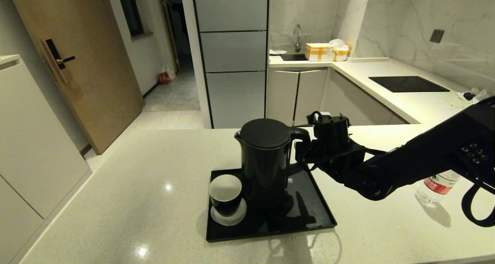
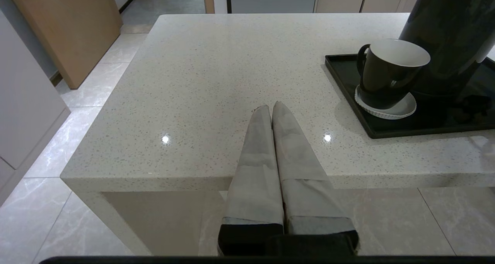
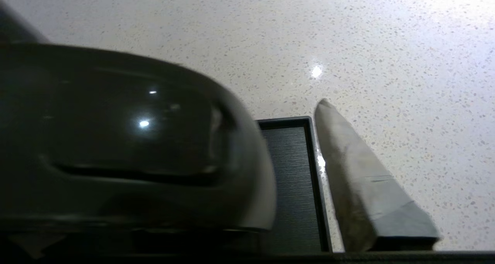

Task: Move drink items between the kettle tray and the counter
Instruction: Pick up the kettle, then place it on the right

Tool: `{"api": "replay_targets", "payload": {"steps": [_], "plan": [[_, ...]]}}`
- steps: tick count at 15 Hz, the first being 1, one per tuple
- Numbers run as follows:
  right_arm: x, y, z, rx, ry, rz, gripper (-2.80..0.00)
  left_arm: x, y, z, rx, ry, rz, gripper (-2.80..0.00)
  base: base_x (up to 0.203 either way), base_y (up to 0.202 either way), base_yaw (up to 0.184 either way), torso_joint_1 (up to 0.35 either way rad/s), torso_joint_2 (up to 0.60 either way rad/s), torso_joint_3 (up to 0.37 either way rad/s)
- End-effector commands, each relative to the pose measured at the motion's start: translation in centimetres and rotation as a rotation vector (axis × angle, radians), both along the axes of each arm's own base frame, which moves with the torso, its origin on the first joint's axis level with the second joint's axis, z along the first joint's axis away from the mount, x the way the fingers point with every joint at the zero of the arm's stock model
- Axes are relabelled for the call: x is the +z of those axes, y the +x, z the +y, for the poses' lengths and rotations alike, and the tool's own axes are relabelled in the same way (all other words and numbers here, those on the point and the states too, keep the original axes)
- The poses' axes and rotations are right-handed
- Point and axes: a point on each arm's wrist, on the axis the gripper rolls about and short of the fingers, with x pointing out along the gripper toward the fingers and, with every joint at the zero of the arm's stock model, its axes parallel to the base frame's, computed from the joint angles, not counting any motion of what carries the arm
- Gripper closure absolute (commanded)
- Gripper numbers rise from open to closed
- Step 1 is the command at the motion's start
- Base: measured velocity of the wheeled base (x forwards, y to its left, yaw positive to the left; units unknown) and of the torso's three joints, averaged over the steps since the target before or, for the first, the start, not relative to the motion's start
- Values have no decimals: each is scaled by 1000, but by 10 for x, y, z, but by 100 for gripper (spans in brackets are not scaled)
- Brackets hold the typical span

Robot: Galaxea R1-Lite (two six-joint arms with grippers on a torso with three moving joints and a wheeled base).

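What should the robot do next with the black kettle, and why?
Probably close the right hand on the kettle's handle and lift. The hand is already at the handle, one finger stands apart from it, and the kettle sits on the tray.

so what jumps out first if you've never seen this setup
The tall black kettle on the black tray, mid-counter, with the right gripper at its loop handle. Beside it on the tray sits a white-lined cup; the water bottle stands on the counter behind the right arm.
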Motion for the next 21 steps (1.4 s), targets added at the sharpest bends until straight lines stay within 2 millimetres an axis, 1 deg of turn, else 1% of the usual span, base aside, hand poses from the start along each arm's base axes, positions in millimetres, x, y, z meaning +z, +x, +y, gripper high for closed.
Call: {"api": "replay_targets", "payload": {"steps": [1,5,8,10,11,12,14,17,21], "plan": [[9,-2,-1,-2,9,-16,0,0,0,0,0,-1,-1,0,0,0,0,0,0,0],[34,-12,-6,-3,22,-36,0,0,0,0,0,1,-1,0,0,0,0,0,0,0],[38,-14,-7,-4,28,-37,0,0,0,0,0,-1,0,0,0,0,0,0,0,0],[45,-16,-8,-5,33,-44,0,0,0,0,0,1,0,0,0,0,0,0,0,0],[49,-17,-10,-9,37,-51,0,0,0,0,0,1,0,0,0,0,0,0,0,0],[52,-15,-16,-26,39,-58,0,0,0,0,0,0,0,0,0,0,0,0,0,0],[51,-2,-39,-127,19,-64,0,0,0,0,0,0,1,0,0,0,0,0,0,0],[46,15,-80,-255,-5,-56,0,0,0,0,0,-1,0,0,0,0,0,0,0,0],[28,35,-138,-435,-61,-26,0,0,0,0,0,0,0,0,0,0,0,0,0,0]]}}
